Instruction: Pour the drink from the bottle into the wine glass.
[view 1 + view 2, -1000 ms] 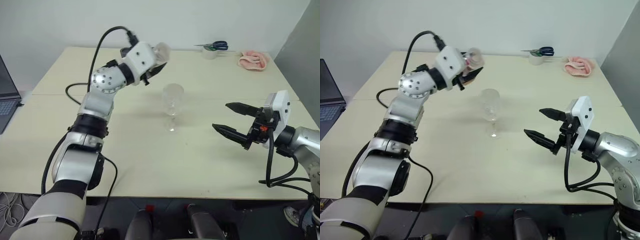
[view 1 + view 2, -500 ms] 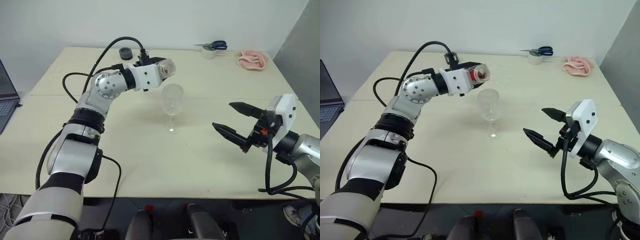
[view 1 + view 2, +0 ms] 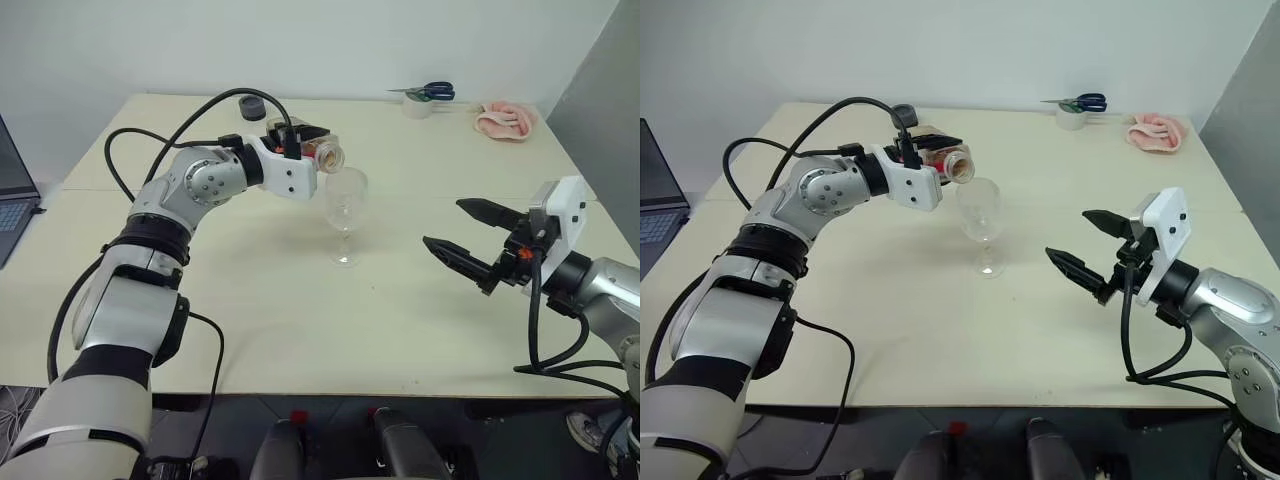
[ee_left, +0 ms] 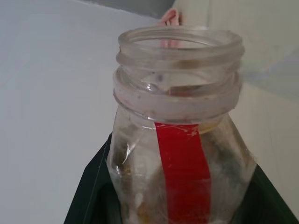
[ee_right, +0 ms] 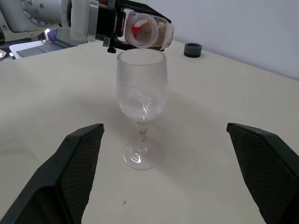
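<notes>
Head views: left gripper (image 3: 937,150) is clamped on the bottle (image 3: 948,163), bottle lying roughly level, open mouth right at the rim of the wine glass (image 3: 979,212). Cap is off. Glass stands upright mid-table (image 3: 250,330), toward the far half, and looks empty. Left arm reaches in from the left side, elbow out, wrist rolled so the bottle lies on its side. Right gripper (image 3: 470,240) hangs over the right part of the table, jaws spread wide, holding nothing, well apart from the glass. Far right corner: scissors (image 3: 430,92) on a roll of tape (image 3: 419,106), a pink cloth (image 3: 505,118). A small dark ring (image 3: 251,105) sits near the far edge, behind the left arm.

Left wrist view: bottle neck and red label strip (image 4: 184,172) fill the frame between the fingers, mouth open. The drink (image 4: 140,212) is a small brownish residue low in the body, hard to read.

Right wrist view: bottle mouth (image 5: 142,32) sits just above and slightly behind the glass rim, tea-coloured liquid pooled at the neck. Own fingers (image 5: 77,163) stand far apart either side of the glass, not touching it.

Risks, my read:
- mouth sits at the rim's edge, not over bowl centre, so more tilt could send the stream down the outside
- neck touching the rim could tip the glass; thin stem, nothing steadying it
- wide neck means a sudden glug if tilted fast
</notes>
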Action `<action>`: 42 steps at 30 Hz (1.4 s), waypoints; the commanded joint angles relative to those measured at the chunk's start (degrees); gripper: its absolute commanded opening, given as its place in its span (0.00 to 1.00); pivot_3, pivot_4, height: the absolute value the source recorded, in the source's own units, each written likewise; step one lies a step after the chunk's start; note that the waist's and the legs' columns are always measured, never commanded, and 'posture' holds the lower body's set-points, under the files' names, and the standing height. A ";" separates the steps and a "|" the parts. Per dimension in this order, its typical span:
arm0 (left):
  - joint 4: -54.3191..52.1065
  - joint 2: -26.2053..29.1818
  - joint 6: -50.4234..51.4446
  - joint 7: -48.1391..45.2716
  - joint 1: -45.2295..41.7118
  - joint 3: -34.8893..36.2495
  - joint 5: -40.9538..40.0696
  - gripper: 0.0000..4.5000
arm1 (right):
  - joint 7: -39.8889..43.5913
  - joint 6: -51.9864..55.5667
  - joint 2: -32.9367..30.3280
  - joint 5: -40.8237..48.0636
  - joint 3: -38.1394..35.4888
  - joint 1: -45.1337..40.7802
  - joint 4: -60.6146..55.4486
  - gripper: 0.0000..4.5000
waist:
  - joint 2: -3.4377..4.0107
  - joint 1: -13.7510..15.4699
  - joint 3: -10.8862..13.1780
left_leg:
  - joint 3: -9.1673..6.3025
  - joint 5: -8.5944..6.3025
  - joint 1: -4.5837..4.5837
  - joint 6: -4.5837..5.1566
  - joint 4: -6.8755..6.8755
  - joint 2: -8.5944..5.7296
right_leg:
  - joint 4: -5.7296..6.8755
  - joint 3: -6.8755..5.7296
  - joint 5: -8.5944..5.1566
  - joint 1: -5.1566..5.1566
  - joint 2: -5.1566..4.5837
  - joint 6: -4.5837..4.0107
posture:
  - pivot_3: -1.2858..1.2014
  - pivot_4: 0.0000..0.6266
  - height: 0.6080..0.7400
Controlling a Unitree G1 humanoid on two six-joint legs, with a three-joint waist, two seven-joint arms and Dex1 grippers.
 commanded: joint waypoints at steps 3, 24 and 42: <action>0.29 1.02 -1.64 5.38 -3.96 -0.68 2.33 0.39 | -0.62 -0.74 -0.52 0.68 -0.10 -1.43 -0.29 1.00 | 0.00 0.07 0.00 | 0.00 0.00 0.00 0.00 0.00 0.00 | 0.00 0.01 0.00 0.00 0.00 0.00 | 0.52 0.24 1.00; 5.22 1.57 -4.77 13.13 -9.09 -4.77 8.97 0.39 | -1.44 -0.40 -0.65 0.79 1.06 -2.46 -0.24 1.00 | 0.00 0.02 0.00 | 0.01 0.00 0.01 0.00 0.06 0.00 | 0.07 0.01 0.02 0.00 0.00 0.00 | 0.52 0.24 1.00; 6.98 2.24 -4.73 17.14 -10.80 -7.15 11.30 0.39 | -1.96 -0.49 -0.66 0.57 1.65 -3.28 -0.16 1.00 | 0.00 0.02 0.00 | 0.01 0.00 0.01 0.00 0.11 0.00 | 0.10 0.01 0.06 0.00 0.00 -0.05 | 0.52 0.24 1.00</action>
